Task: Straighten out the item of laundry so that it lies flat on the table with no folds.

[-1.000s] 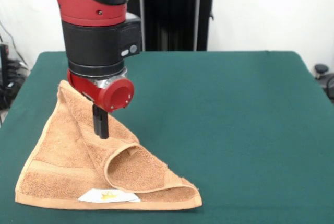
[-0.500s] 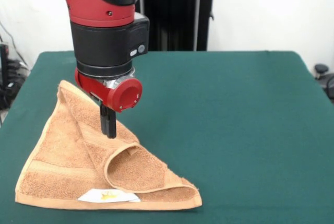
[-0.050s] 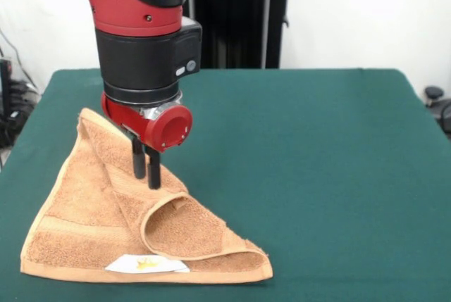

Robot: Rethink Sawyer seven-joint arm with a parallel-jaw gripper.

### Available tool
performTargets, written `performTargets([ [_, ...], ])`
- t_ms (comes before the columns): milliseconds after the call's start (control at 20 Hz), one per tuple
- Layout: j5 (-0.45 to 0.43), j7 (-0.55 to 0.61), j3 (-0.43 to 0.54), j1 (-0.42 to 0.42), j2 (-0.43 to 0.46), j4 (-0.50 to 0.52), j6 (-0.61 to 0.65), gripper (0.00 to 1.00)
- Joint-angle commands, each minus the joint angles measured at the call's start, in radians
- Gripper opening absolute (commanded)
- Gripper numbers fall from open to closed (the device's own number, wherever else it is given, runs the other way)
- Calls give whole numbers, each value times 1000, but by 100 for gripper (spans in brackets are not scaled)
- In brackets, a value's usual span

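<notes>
The item of laundry [image 3: 91, 224], an orange-tan terry towel, lies folded into a rough triangle at the near left of the green table [image 3: 317, 175]. One flap curls over in a loop near its middle, and a white label with a yellow mark shows at the front edge. My gripper [image 3: 146, 179] hangs just above the towel's upper fold, right of its far corner. Its two black fingers [image 3: 153, 174] stand apart, open, with nothing between them.
The red and black arm [image 3: 144, 41] comes down over the table's left part. A black stand [image 3: 232, 17] rises behind the far edge. Dark objects sit beyond the table's right edge [image 3: 437, 105] and left edge.
The arm shifted slightly right a second ago, then held still. The fingers, together before, have now spread apart. The towel has not moved.
</notes>
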Motion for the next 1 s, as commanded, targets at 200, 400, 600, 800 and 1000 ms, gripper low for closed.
performTargets([
  [200,-31,-16,60,57,42,41,113,100],
  [400,-12,-28,89,42,33,55,115,100],
  [600,0,-22,101,42,37,54,115,100],
  [800,2,-3,96,57,54,31,108,100],
  [1000,2,6,95,65,69,20,104,100],
])
